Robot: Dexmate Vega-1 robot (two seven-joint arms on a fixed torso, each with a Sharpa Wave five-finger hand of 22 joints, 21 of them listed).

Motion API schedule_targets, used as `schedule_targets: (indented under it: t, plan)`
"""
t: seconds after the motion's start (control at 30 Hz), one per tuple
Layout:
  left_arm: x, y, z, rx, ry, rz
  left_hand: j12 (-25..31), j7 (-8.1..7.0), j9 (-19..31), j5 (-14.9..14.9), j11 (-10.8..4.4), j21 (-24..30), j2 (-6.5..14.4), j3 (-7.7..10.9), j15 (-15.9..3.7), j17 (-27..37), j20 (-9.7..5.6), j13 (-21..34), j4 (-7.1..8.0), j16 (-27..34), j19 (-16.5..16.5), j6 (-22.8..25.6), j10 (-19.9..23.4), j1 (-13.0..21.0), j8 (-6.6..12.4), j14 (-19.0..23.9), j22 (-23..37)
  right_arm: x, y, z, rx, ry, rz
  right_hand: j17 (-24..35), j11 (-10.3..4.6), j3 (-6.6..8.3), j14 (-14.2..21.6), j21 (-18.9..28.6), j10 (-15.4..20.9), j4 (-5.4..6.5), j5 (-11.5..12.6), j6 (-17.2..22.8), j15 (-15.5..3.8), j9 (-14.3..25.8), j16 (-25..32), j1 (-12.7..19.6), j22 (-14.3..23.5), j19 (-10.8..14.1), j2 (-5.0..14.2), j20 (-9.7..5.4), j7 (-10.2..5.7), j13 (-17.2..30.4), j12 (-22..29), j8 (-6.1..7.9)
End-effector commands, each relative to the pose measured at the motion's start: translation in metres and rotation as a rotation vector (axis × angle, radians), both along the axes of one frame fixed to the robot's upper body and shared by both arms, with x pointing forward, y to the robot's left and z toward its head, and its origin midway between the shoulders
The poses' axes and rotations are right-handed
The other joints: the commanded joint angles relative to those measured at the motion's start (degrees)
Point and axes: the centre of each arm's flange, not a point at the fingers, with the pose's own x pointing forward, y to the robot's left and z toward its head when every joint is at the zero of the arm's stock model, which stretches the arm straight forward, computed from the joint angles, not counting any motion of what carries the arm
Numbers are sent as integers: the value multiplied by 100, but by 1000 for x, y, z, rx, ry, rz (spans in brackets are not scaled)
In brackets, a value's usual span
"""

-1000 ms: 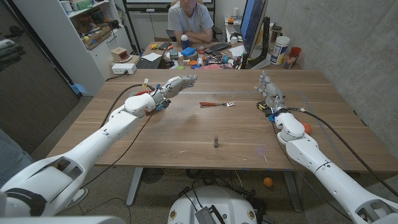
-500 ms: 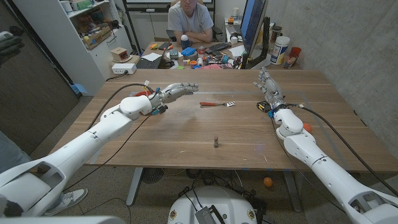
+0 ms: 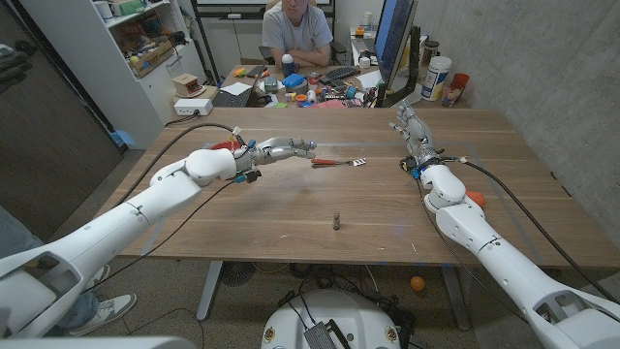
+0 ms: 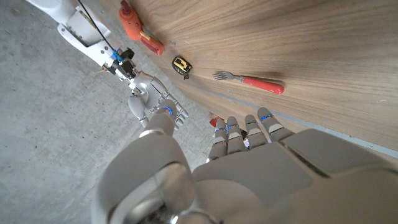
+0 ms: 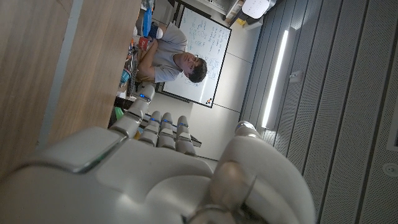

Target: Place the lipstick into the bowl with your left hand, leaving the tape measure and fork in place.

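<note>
The lipstick (image 3: 336,220), a small dark tube, stands upright near the table's middle, well apart from both hands. The fork (image 3: 338,162) (image 4: 252,81) with a red handle lies beyond it. My left hand (image 3: 282,147) (image 4: 249,155) hovers just left of the fork's handle, fingers stretched out and holding nothing. My right hand (image 3: 412,131) (image 4: 155,102) (image 5: 155,168) stands with fingers straight, empty, at the far right. The yellow-black tape measure (image 3: 415,168) (image 4: 181,64) lies beside its wrist. A red thing (image 3: 224,145) shows behind my left forearm, mostly hidden.
An orange object (image 3: 478,200) (image 4: 134,25) lies by my right forearm. A black cable (image 3: 170,160) runs along my left arm over the table. A person (image 3: 295,34) sits behind the table's far edge at a cluttered desk (image 3: 310,89) with a monitor (image 3: 392,39).
My left hand has swung to the right towards the fork's handle, its fingers now level and pointing along the table. My right hand has drifted slightly towards the far edge.
</note>
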Motion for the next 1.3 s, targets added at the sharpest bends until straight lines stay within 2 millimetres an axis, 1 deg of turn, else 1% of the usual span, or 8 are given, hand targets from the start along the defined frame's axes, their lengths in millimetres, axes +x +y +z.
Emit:
schedule_targets:
  t: [0.03, 0.13, 0.43, 0.73, 1.0, 1.1, 1.3]
  plan:
    - [-20, -20, 0, 236, -97, -36, 56, 39, 25, 16, 1, -39, -21, 51, 33, 17, 12, 15, -8, -16, 20, 19, -22, 97, 59, 20, 20, -7, 7, 5, -1, -16, -7, 10, 20, -16, 45, -18, 48, 6, 14, 58, 31, 20, 40, -77, 7, 18, -7, 31, -13, -5, -15, 16]
    - [-24, -24, 3, 276, -114, -45, 53, 64, 26, 15, 28, -54, -29, 59, 46, 18, 19, 21, -7, -15, 24, 16, -35, 140, 59, 21, 21, -8, 8, 5, 1, -19, -8, 5, 24, -19, 46, -27, 56, 6, 14, 57, 30, 20, 40, -82, 7, 18, -8, 33, -20, -6, -18, 14]
    - [-36, -35, 11, 423, -171, -70, 59, 49, 29, 9, 12, -92, -60, 71, 37, 18, 15, 36, -3, -12, 32, 5, -36, 241, 57, 30, 22, -13, 9, 6, 2, -30, -15, -9, 29, -31, 53, -49, 69, 3, 13, 58, 24, 20, 41, -95, 7, 24, -19, 35, -23, -8, -29, 11]
    - [-46, -47, 15, 551, -251, -89, 59, 91, 32, -7, 66, -133, -120, 72, 42, 18, 4, 54, 0, -13, 55, -40, -51, 349, 43, 30, 24, -16, 9, 7, 12, -42, -19, -36, 8, -44, 75, -79, 104, -20, 16, 77, 8, 20, 42, -86, 7, 40, -47, 27, -47, -10, -37, 14]
    - [-49, -56, 20, 644, -305, -89, 66, 75, 34, -21, 56, -155, -164, 71, 50, 19, 17, 63, -2, -12, 76, -63, -45, 412, 39, 35, 25, -16, 12, 14, 8, -55, -19, -55, 5, -56, 101, -100, 132, -35, 20, 86, 1, 21, 47, -84, 8, 55, -69, 28, -66, -11, -43, 14]
    - [-49, -61, 22, 674, -328, -88, 66, 66, 34, -27, 24, -164, -180, 71, 41, 19, 17, 67, -1, -6, 85, -64, -48, 440, 40, 51, 26, -16, 14, 16, 5, -60, -18, -62, 1, -61, 107, -109, 138, -42, 22, 97, 6, 21, 47, -81, 8, 58, -80, 28, -71, -12, -47, 17]
    - [-51, -76, 23, 741, -390, -100, 69, 70, 34, -34, 37, -178, -205, 72, 53, 20, 26, 74, 2, 1, 105, -60, -47, 486, 44, 72, 27, -16, 15, 17, 6, -66, -15, -78, -13, -73, 122, -125, 160, -59, 28, 114, 3, 21, 48, -75, 8, 71, -105, 27, -94, -13, -51, 21]
